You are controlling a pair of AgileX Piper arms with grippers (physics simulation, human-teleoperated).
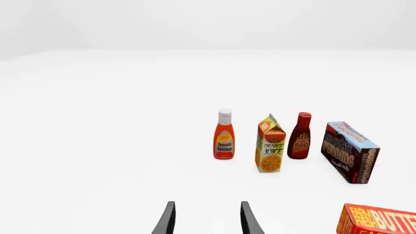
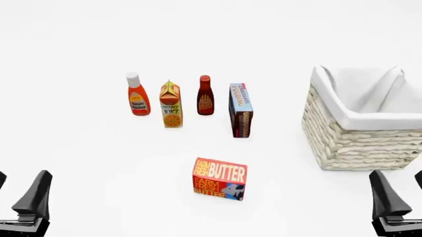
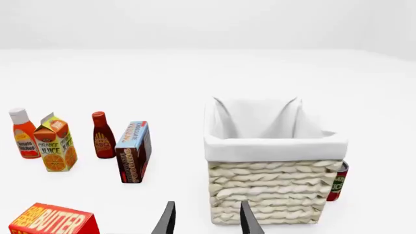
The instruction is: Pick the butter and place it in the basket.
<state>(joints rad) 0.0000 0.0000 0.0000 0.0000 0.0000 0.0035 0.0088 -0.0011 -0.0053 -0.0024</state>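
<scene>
Two grippers wait parted and holding nothing, your left gripper [image 2: 20, 207] and right gripper [image 2: 399, 205]. Between them, ahead, the butter [image 2: 220, 178] lies flat, long axis crosswise, roughly equidistant from both. Your right sits just before the basket [image 2: 359, 143].

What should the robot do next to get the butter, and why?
Probably move one arm in over the butter first. Both the left gripper and right gripper are open and away from it at the table's near edge, holding nothing. The butter stands alone, and the basket sits to its right, so the right arm seems handier.
</scene>
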